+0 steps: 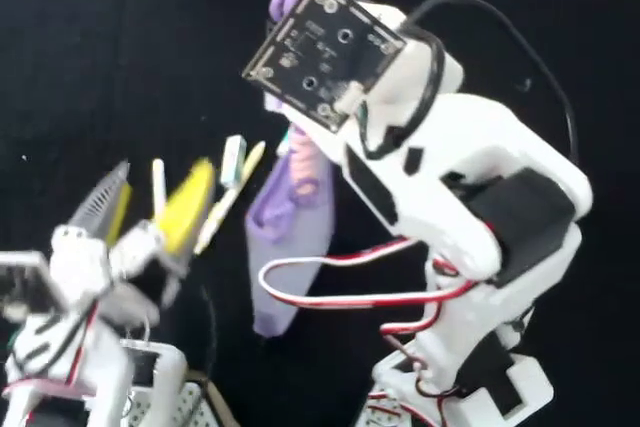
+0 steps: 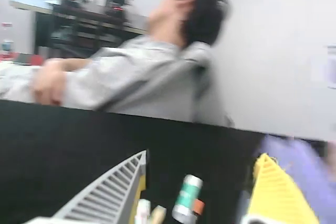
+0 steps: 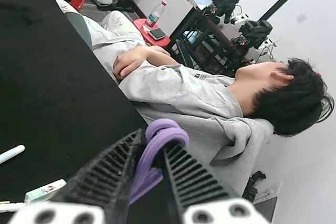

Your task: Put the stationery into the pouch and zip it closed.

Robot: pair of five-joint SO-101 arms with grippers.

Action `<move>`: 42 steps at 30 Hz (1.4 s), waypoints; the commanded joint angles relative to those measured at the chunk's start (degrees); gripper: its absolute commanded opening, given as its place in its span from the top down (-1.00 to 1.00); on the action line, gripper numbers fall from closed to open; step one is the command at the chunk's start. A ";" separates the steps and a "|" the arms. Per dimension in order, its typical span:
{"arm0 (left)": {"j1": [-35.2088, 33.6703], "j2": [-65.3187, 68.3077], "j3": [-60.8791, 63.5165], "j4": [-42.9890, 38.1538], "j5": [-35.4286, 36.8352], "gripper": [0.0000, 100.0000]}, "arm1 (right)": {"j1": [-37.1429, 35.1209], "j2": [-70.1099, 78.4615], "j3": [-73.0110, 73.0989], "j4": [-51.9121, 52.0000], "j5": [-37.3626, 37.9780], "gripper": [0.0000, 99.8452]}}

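Observation:
The purple pouch (image 1: pixel 290 217) hangs down over the black table (image 1: pixel 120 67), pinched at its top edge by my right gripper (image 3: pixel 153 145), whose black fingers are shut on a purple fold (image 3: pixel 163 132). That gripper sits under the right arm's camera board (image 1: pixel 325 47). My left gripper (image 1: pixel 163 169) is open at the lower left, one finger grey (image 2: pixel 110 192) and one yellow (image 2: pixel 275 192). Between and just beyond them lie a white pen (image 1: pixel 158 187), a small green-labelled tube (image 2: pixel 186 200) and a pale yellow pen (image 1: pixel 235 192). The pouch (image 2: pixel 294 150) is just past the yellow finger.
The right arm's white body (image 1: pixel 470 207) and red-white cables (image 1: pixel 340 277) take up the right half of the table. A person in grey (image 3: pixel 189 93) rests arms at the table's far edge. A white pen (image 3: pixel 10 154) and a small box (image 3: pixel 44 190) lie on the table.

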 commanded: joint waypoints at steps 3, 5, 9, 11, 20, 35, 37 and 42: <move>19.03 0.26 -15.78 14.33 -3.08 0.36 | 0.00 0.57 1.80 -5.10 -3.96 0.98; 19.47 0.26 -16.31 15.74 -4.48 0.36 | 0.00 0.57 2.68 -5.89 -4.57 0.98; 19.65 0.09 -17.19 18.46 -4.84 0.36 | 0.00 0.57 3.47 -6.59 -4.66 0.98; 19.65 0.09 -17.19 18.64 -4.92 0.36 | -0.09 0.13 3.30 -6.24 -4.66 0.98; 19.21 0.18 -7.52 15.30 -10.90 0.36 | -0.09 -3.56 3.30 -4.04 -4.22 0.98; 13.58 0.18 9.45 -3.96 -2.20 0.38 | 0.18 -4.62 3.30 -1.23 -4.13 0.98; 15.60 0.18 9.45 -3.96 -1.85 0.47 | 0.18 -4.62 3.47 -1.23 -4.13 0.98; 21.23 0.26 9.98 -4.48 -1.67 0.67 | 0.18 -4.62 3.38 -1.23 -4.13 0.98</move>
